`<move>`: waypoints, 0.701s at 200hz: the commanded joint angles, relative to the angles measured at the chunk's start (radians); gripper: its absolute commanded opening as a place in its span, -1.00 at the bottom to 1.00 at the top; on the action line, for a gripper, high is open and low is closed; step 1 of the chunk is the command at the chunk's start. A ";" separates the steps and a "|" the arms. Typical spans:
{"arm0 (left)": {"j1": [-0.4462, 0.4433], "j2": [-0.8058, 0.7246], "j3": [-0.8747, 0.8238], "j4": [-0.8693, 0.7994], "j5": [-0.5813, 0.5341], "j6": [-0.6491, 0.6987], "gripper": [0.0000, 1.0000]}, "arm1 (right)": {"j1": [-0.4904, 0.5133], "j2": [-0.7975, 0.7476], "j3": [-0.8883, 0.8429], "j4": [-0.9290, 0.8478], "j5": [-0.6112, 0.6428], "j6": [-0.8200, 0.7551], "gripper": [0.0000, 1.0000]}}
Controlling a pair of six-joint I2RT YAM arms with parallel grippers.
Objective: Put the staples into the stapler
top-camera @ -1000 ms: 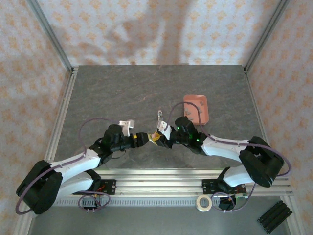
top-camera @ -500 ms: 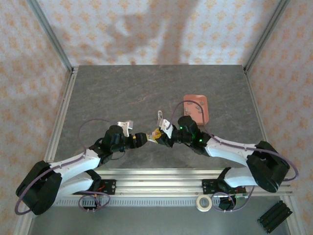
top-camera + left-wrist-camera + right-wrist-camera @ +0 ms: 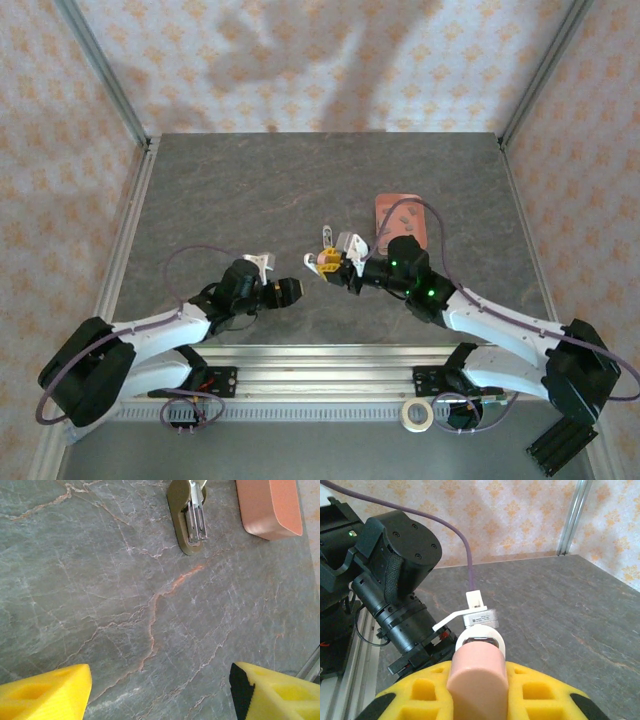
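My right gripper (image 3: 327, 266) (image 3: 477, 682) is shut on the pale pink stapler (image 3: 477, 672) (image 3: 314, 262), whose rounded end pokes out between the yellow fingers (image 3: 420, 695). My left gripper (image 3: 297, 290) (image 3: 160, 690) hovers just left of it, open, with bare table between its yellow fingertips (image 3: 45, 695). Small grey staples (image 3: 398, 213) lie in the salmon-pink tray (image 3: 418, 232) (image 3: 270, 505) behind the right gripper. An olive stapler with a silver metal channel (image 3: 327, 238) (image 3: 195, 510) lies on the table beyond both grippers.
The grey marble table (image 3: 250, 190) stretches free to the back and left. Aluminium rails (image 3: 130, 220) run along the sides and front. The left arm's black wrist (image 3: 400, 575) stands close in front of the right gripper. A tape roll (image 3: 416, 413) lies below the front rail.
The two grippers were touching around the stapler. The left gripper has stayed open and moved only slightly. The right gripper has moved up with the stapler.
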 commanded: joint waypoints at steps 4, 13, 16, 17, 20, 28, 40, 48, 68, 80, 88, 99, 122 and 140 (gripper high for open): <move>-0.004 -0.027 -0.005 0.015 -0.037 0.036 0.53 | -0.001 -0.032 -0.035 0.026 0.041 0.029 -0.63; -0.004 -0.049 -0.002 0.003 -0.043 0.052 0.54 | -0.005 -0.038 -0.046 0.025 0.041 0.038 -0.63; -0.004 -0.058 0.000 -0.003 -0.046 0.059 0.54 | -0.006 -0.040 -0.049 0.024 0.043 0.041 -0.63; -0.004 -0.061 0.001 -0.006 -0.047 0.061 0.54 | -0.007 -0.041 -0.050 0.024 0.043 0.042 -0.63; -0.004 -0.071 0.002 -0.013 -0.051 0.070 0.55 | -0.007 -0.044 -0.053 0.024 0.045 0.044 -0.62; -0.004 -0.098 0.011 -0.037 -0.055 0.095 0.56 | -0.008 -0.052 -0.063 0.021 0.052 0.049 -0.63; -0.003 -0.146 0.034 -0.098 -0.059 0.166 0.57 | -0.009 -0.066 -0.074 0.014 0.065 0.052 -0.63; -0.004 -0.179 0.051 -0.129 -0.060 0.226 0.56 | -0.008 -0.077 -0.077 0.005 0.074 0.054 -0.63; -0.004 -0.247 0.092 -0.180 -0.045 0.325 0.58 | -0.009 -0.100 -0.083 -0.020 0.081 0.053 -0.63; -0.004 -0.263 0.116 -0.198 -0.034 0.350 0.61 | -0.009 -0.110 -0.088 -0.028 0.084 0.052 -0.63; -0.004 -0.264 0.133 -0.204 -0.016 0.360 0.61 | -0.009 -0.116 -0.089 -0.035 0.083 0.052 -0.63; -0.004 -0.251 0.153 -0.205 0.012 0.363 0.61 | -0.008 -0.120 -0.089 -0.042 0.077 0.051 -0.63; -0.004 -0.203 0.186 -0.167 0.090 0.354 0.59 | -0.008 -0.119 -0.085 -0.043 0.062 0.056 -0.63; -0.004 -0.174 0.214 -0.121 0.146 0.334 0.59 | -0.009 -0.117 -0.079 -0.056 0.054 0.055 -0.63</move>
